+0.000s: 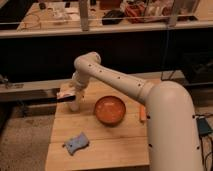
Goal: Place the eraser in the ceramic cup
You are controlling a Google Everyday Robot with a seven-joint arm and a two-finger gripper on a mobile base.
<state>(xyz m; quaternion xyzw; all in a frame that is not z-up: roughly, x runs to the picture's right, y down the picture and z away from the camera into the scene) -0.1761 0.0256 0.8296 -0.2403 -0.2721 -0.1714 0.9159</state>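
One ceramic cup (75,105), a small, whitish, plain upright cylinder, stands on the wooden counter (115,147) left of the single orange bowl (110,110). The gripper (67,95) hangs just above the cup's left edge. I cannot tell how wide it is or whether it holds anything. One blue-grey rag-like thing (76,143) lies front-left of the bowl, and one small orange item (142,114) lies just right of it.

Your one camera looks down from behind the arm (120,82), fairly near; the hand (67,96) hangs left of centre, bench (110,145) spreading right of it.
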